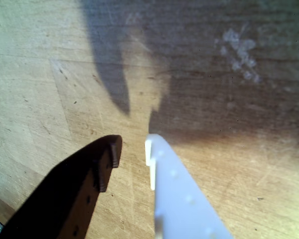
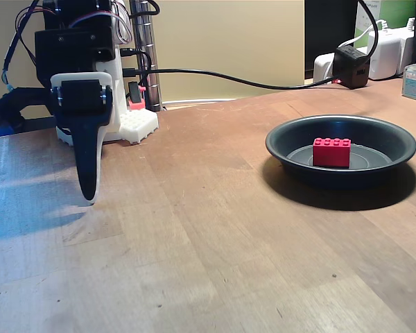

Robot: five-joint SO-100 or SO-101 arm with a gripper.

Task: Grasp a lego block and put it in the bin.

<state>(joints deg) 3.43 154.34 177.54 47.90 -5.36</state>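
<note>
Well to the claw's right in the fixed view, the small red plastic lego block sits inside the shallow dark grey round bin. Between them lies bare wooden desk. The claw hangs narrowly parted, holding nothing.

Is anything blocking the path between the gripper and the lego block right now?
Nothing visible does. In the fixed view, bare table lies between the gripper and the bin. The lego block already sits inside the bin, so only the flared rim would need clearing.
</note>
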